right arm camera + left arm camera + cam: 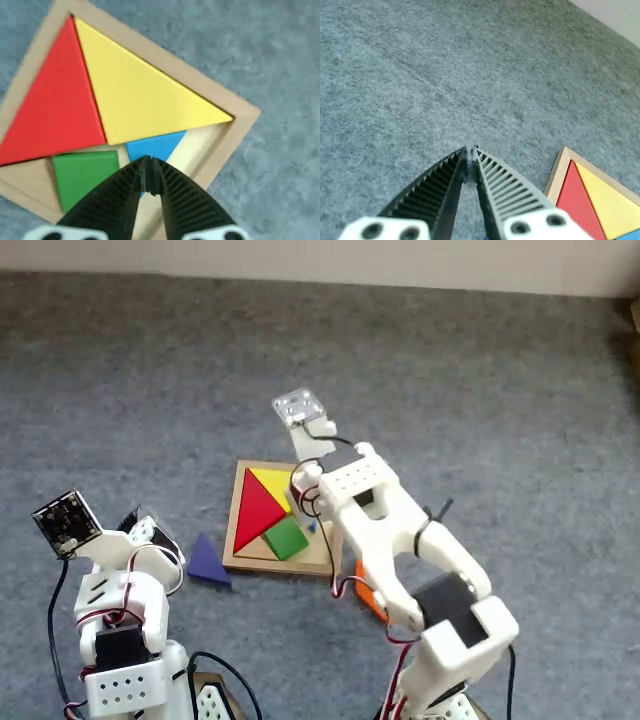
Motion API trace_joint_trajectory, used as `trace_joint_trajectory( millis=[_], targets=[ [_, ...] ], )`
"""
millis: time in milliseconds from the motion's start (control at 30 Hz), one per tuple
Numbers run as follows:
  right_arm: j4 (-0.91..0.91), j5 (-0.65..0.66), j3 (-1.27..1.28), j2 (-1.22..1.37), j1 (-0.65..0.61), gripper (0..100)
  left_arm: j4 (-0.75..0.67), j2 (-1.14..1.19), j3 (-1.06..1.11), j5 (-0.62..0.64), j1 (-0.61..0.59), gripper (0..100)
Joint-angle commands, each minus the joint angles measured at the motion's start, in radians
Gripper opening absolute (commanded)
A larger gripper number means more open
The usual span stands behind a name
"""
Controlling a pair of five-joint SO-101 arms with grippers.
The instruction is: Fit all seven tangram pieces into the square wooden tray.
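**Loose purple triangle sits on the left arm's side of the tray**

We find the square wooden tray point(262, 562) partly filled. A red triangle point(256, 510) and a yellow triangle point(272, 483) lie side by side, with a green square point(286, 537) below them. A blue triangle point(152, 145) is tucked against a short edge of the yellow one. The right gripper point(149, 162) hangs directly over that blue triangle, jaws pressed together with nothing between them; we cannot tell whether the tips touch the wood. The left gripper point(470, 149) is likewise clenched and empty, over bare grey carpet point(420, 75), with a corner of the tray off to one side.

Two pieces lie outside the tray. The purple triangle point(207, 562) rests flat on the carpet just beside the tray's near corner, between the tray and the left arm. One tip points away from the arm bases and its long edge faces the tray. An orange piece point(368, 595) lies by the tray's other near corner, largely covered by the right arm.

We judge the left arm nearer to the purple triangle, and it would have to open first
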Motion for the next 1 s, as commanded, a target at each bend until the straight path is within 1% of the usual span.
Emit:
trace_joint_trajectory(
  millis=[0, 233, 367, 567, 700, 833, 900, 967],
  targets=[
    [-0.012, 0.011, -0.007, 0.016, -0.047, 0.5, -0.015, -0.048, 0.021, -0.011, -0.012, 5],
    [-0.01, 0.011, -0.002, 0.018, -0.166, 0.5, -0.015, -0.048, 0.021, -0.011, -0.012, 5],
    [0.03, 0.011, -0.007, 0.018, -0.2, 0.5, -0.015, -0.048, 0.021, -0.011, -0.012, 5],
    [0.101, 0.011, -0.065, -0.038, -0.193, 0.5, -0.015, -0.048, 0.021, -0.011, -0.012, 5],
    [0.15, 0.011, -0.073, -0.16, -0.191, 0.5, -0.02, -0.05, 0.021, -0.011, -0.018, 5],
    [0.196, 0.011, -0.067, -0.306, -0.147, 0.5, -0.02, -0.05, 0.016, -0.014, -0.019, 5],
    [0.237, 0.011, -0.05, -0.377, -0.105, 0.5, -0.02, -0.05, 0.016, -0.052, -0.019, 5],
    [0.274, 0.011, -0.025, -0.447, -0.064, 0.5, -0.02, -0.05, 0.015, -0.12, -0.019, 5]
  ],
)
